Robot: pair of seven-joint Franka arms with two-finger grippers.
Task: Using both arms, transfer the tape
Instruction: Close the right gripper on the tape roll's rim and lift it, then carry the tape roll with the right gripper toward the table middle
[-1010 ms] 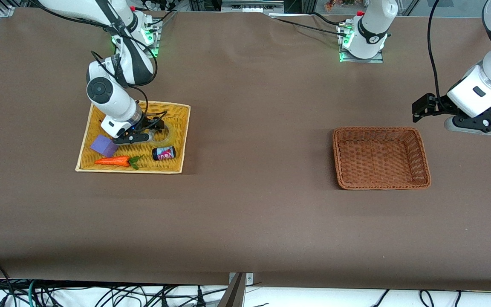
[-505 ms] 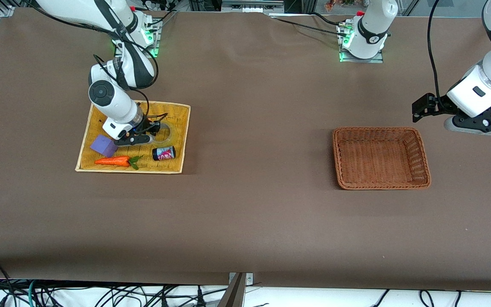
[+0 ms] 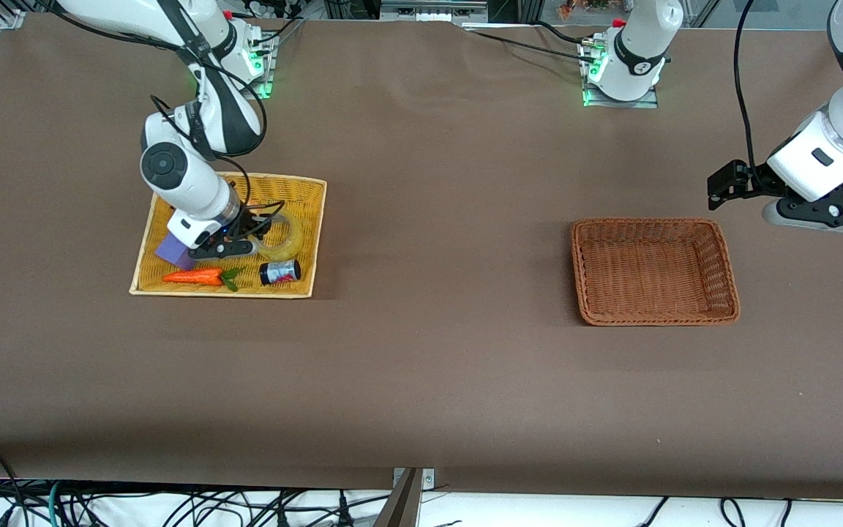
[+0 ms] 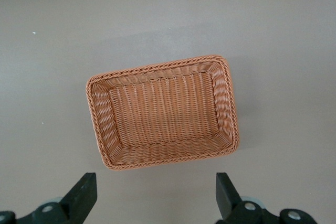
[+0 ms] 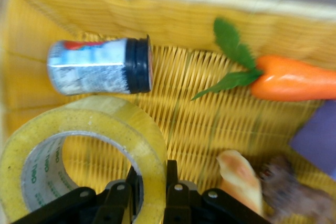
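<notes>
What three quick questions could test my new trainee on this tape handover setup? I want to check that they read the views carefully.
1. True or false: the right gripper has its fingers shut on the wall of the tape.
2. What lies in the yellow tray nearer to the front camera than the tape: A) a carrot and a small can, B) a spoon and a cup, C) nothing?
3. What is in the brown basket under the left gripper?

Key
1. True: one finger is inside the ring, one outside.
2. A.
3. Nothing; the basket holds no object, and the left gripper hangs open above it, waiting.
</notes>
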